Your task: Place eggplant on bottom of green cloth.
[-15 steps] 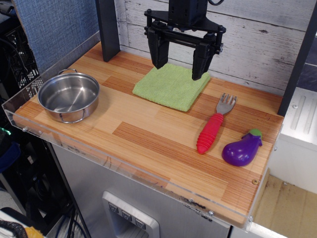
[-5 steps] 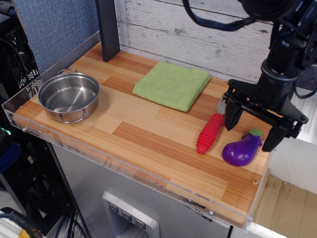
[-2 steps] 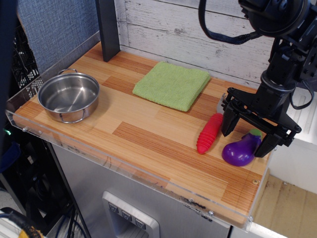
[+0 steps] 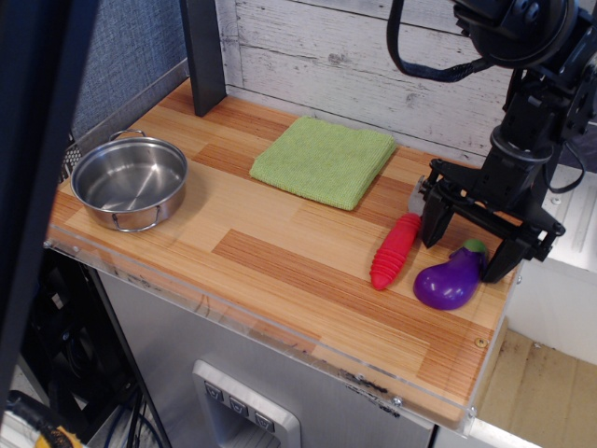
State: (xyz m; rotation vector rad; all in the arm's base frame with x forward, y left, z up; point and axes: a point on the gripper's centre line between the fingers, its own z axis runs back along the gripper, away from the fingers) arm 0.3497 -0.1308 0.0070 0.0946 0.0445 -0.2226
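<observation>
Wooden surface [image 4: 280, 243]: eggplant [image 4: 451, 281] lies near the right edge, cloth [image 4: 324, 160] at the back edge. Tool [image 4: 466, 245] hangs over it, jaws apart, possibly touching. Closing off-centre could squirt the glossy eggplant over that edge.

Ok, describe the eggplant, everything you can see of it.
The eggplant is a small, glossy purple toy, plastic by its shine, plump and pear-shaped with a green stem cap. It lies on its side near the right edge of the wooden table, just right of the red-handled fork. The open gripper straddles its stem end; contact cannot be told.
</observation>
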